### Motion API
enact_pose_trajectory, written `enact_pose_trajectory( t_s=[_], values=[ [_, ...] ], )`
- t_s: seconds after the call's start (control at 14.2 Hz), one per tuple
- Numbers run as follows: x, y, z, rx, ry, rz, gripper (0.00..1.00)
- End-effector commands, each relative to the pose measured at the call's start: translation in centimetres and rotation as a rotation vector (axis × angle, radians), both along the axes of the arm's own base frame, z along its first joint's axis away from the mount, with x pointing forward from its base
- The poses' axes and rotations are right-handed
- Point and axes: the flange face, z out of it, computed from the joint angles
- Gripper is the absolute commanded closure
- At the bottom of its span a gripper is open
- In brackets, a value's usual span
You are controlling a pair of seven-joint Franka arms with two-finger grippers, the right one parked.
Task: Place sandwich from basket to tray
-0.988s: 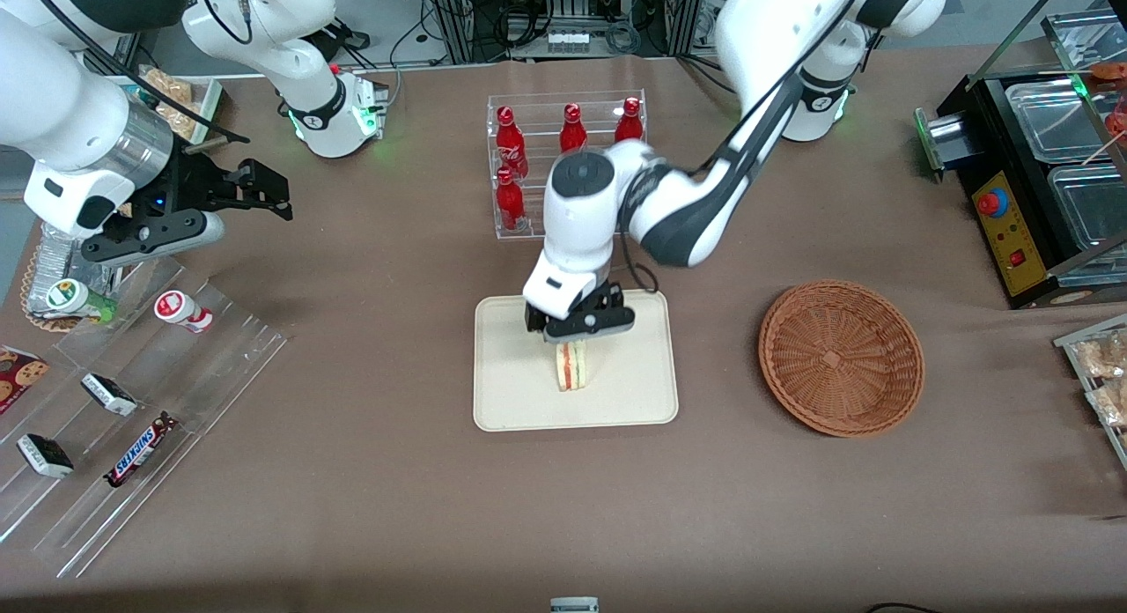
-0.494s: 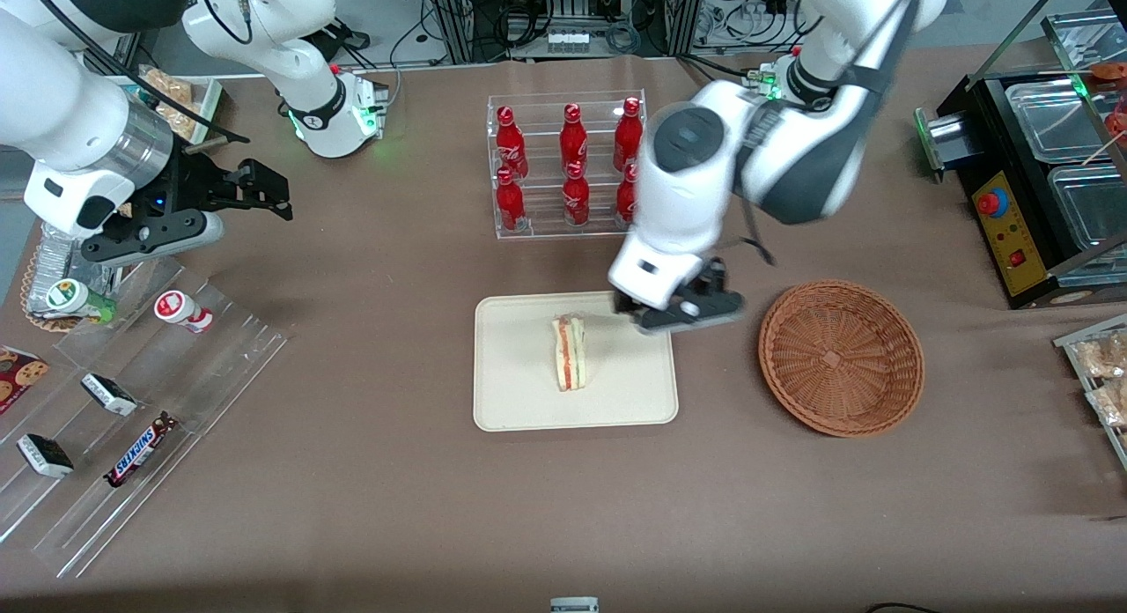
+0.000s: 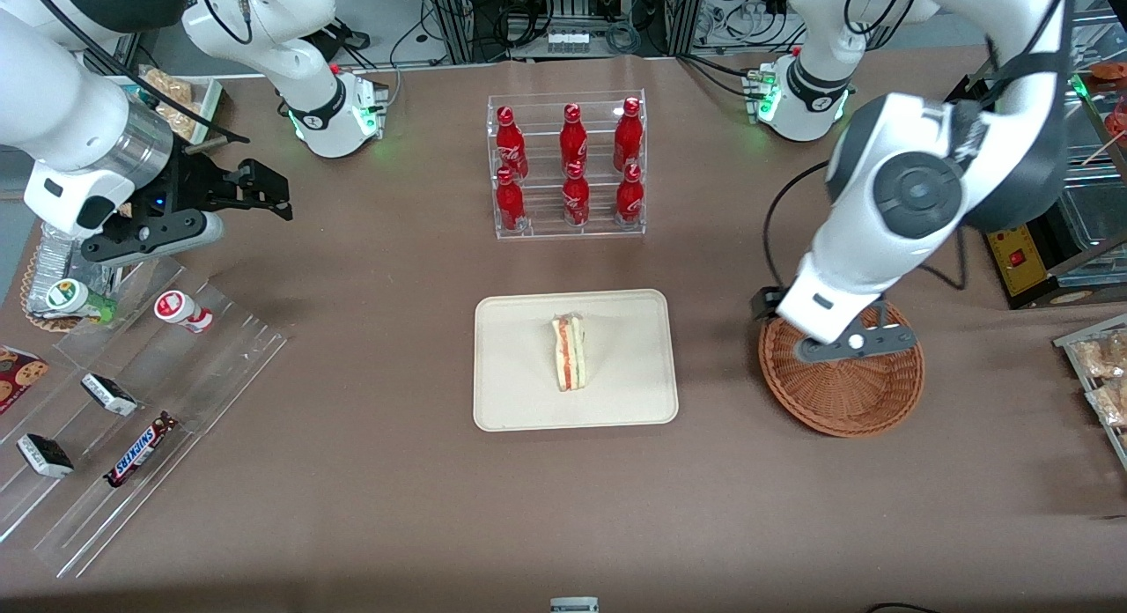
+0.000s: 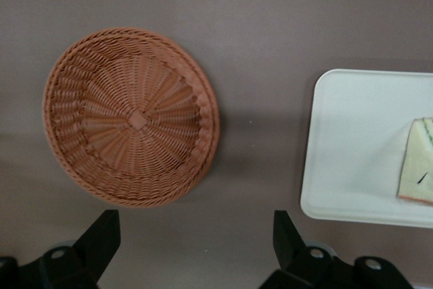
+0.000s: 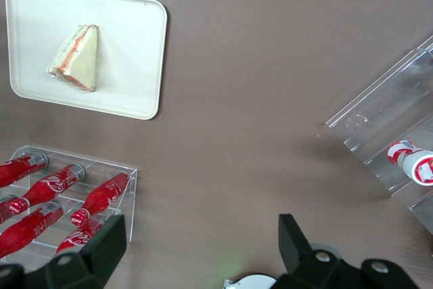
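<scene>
The sandwich (image 3: 570, 352) lies on the cream tray (image 3: 519, 402) near the middle of the brown surface (image 3: 396, 490), resting upright on 1 edge with its red and green filling layers showing along the cut edge; in the right wrist view the same wedge (image 5: 74, 57) sits well inside the tray's rim (image 5: 135, 109), clear of every edge. The wicker basket (image 3: 845, 402) stands on the surface beside the tray, toward the working arm's end, apart from it with a strip of bare surface between them, and the left wrist view shows the basket's (image 4: 132, 116) woven bowl holding nothing. The left arm's end effector (image 3: 845, 344) hangs above the basket's edge farther from the front camera, with its fingers (image 4: 101, 238) spread wide and released, nothing between them. A clear acrylic rack (image 3: 565, 230) holding 6 red cola bottles (image 3: 573, 129) stands farther from the front camera than the tray, toward the surface's edge by the arm bases. Toward the parked arm's end, clear display racks (image 3: 132, 419) carry a Snickers bar (image 3: 139, 450).
</scene>
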Motion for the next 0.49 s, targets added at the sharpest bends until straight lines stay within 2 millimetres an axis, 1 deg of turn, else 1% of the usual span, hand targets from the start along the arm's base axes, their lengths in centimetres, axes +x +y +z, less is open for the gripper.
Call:
enact_pose_trajectory(
  t_s=[0.0, 0.07, 0.21, 0.35, 0.42],
  values=[
    [-3.6, 4.0, 2.2, -0.022, 0.010, -0.055, 0.00],
    [-4.3, 6.7, 3.1, -0.020, 0.027, -0.060, 0.00],
    [-5.0, 11.3, 5.7, -0.088, 0.034, -0.090, 0.00],
    [-5.8, 14.6, 7.6, -0.106, 0.029, -0.121, 0.00],
    [-6.1, 15.8, 8.5, -0.110, 0.013, -0.130, 0.00]
  ],
)
